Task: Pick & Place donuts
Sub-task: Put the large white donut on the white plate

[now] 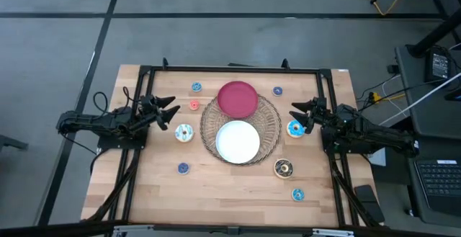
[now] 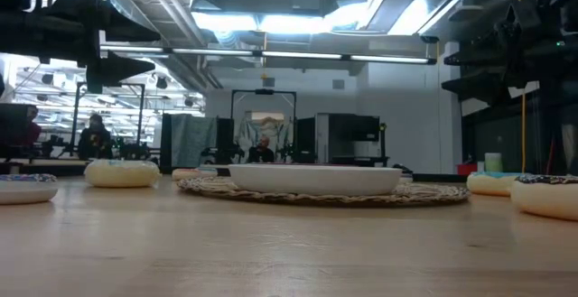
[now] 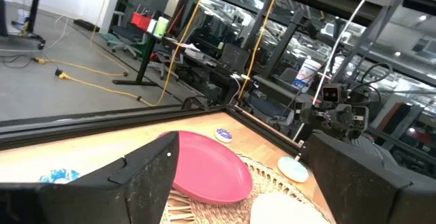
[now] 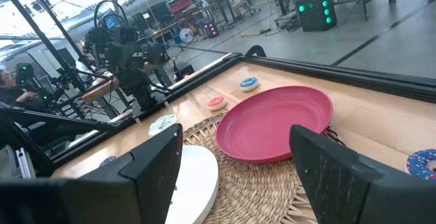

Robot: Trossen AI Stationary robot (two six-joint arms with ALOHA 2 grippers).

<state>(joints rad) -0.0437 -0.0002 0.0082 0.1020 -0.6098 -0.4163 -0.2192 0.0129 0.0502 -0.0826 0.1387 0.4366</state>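
Left gripper (image 1: 171, 110): hovering spread, empty, near worktop's left edge.
Right gripper (image 1: 299, 112): hovering spread, empty.
Tip: holding still, pointing level.

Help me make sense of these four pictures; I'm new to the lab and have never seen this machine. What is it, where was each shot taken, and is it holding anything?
It is a robot with two dark arms at a wooden table. One picture looks straight down, one looks level across the tabletop, and two come from cameras on the arms' wrists. The left claw and right claw hover open on either side, holding nothing. In the middle lies a round wicker tray carrying a red plate and a white plate. Small toy donuts lie scattered around it, such as a white-sprinkled donut, an orange-pink donut and a dark brown donut. None is on a plate yet.
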